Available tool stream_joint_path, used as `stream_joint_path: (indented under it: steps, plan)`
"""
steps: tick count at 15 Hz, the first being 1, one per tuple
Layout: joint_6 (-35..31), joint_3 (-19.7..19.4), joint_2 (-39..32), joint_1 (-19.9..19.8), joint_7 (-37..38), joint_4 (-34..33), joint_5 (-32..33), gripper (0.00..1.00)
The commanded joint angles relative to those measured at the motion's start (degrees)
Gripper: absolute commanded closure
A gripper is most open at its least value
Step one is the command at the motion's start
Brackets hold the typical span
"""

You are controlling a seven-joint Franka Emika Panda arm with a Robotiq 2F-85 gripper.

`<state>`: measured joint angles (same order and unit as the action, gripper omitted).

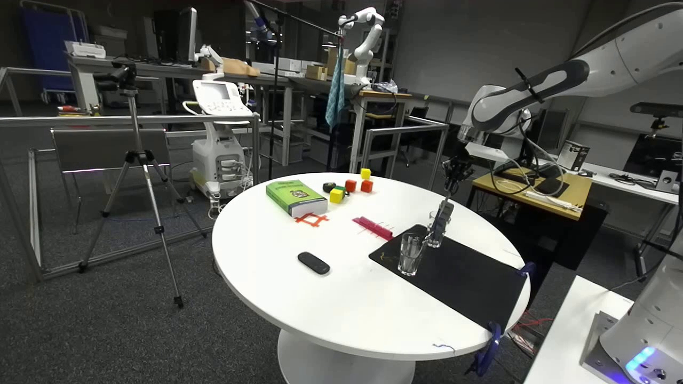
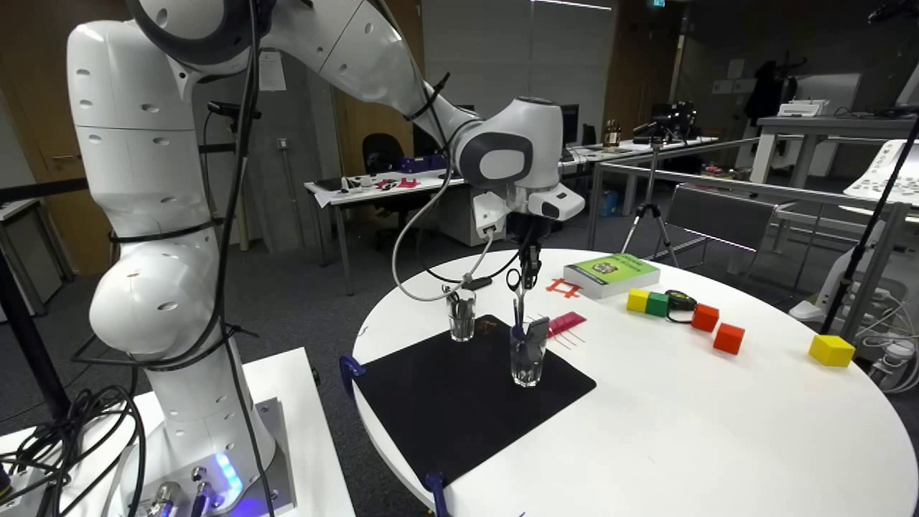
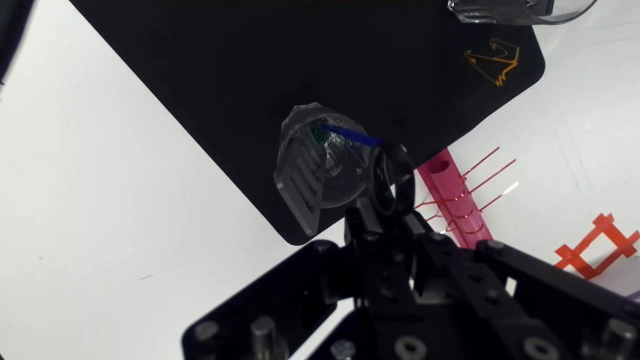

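My gripper (image 3: 390, 218) is shut on black-handled scissors (image 3: 407, 186), and the handle loops stick out past the fingertips. In an exterior view the gripper (image 2: 530, 267) points down, with the scissors (image 2: 516, 305) hanging steeply over a clear glass (image 2: 528, 370). Their lower end reaches the glass's mouth; how deep it goes is hard to tell. A blue strip (image 3: 352, 135) runs from the loops into the glass in the wrist view. A grey slotted tool (image 3: 287, 182) leans in the same glass. The glass stands on a black mat (image 2: 467, 409).
Another glass (image 2: 462, 327) with dark utensils stands on the mat. A pink tube (image 3: 455, 200) with thin red wires lies beside the mat. Farther off are a green book (image 1: 293, 194), an orange frame (image 1: 311, 219), several coloured cubes and a black oblong (image 1: 314, 262). Blue clamps (image 2: 435, 482) grip the edge.
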<state>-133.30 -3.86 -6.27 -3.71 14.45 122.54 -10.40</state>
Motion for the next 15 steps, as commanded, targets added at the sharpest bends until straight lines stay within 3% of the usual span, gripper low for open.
stream_joint_path:
  steps: [1, 8, 15]
  plan:
    - [-1.7, -0.1, -1.1, -0.2, -1.8, 0.2, -0.3, 0.97]
    - [-8.2, -0.4, -4.6, 0.1, -1.1, 0.2, 2.5, 0.97]
    - [-12.0, 0.1, -7.9, 0.0, -1.6, -0.2, 1.0, 0.97]
